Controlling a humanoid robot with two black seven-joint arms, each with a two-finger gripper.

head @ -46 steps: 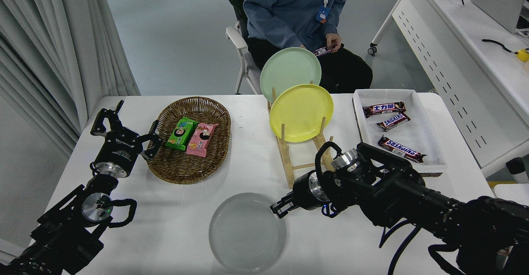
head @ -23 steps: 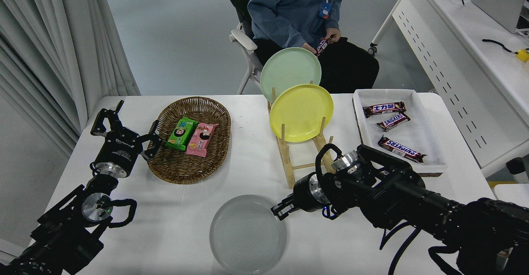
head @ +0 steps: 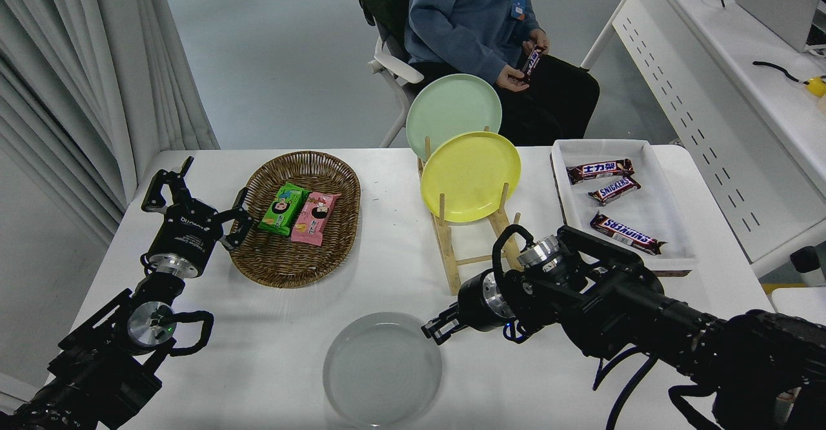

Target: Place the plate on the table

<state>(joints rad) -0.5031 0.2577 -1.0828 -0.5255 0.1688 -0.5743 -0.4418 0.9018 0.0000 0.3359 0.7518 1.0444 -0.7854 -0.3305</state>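
Note:
The light grey plate lies flat on the white table near its front edge. My right gripper hovers just off the plate's upper right rim, its fingers slightly parted with nothing between them. My left gripper is parked at the left beside the wicker basket, open and empty. The yellow plate and the pale green plate stand upright in the wooden rack.
A wicker basket holds a green and a pink snack pack. A white tray at the right holds three chocolate bars. A seated person at the far side holds a bar. A white desk stands at the right.
The grey plate has slipped slightly down and left, away from my right gripper's tips, and now lies flat. My right gripper has barely moved. The person has shifted to the right.

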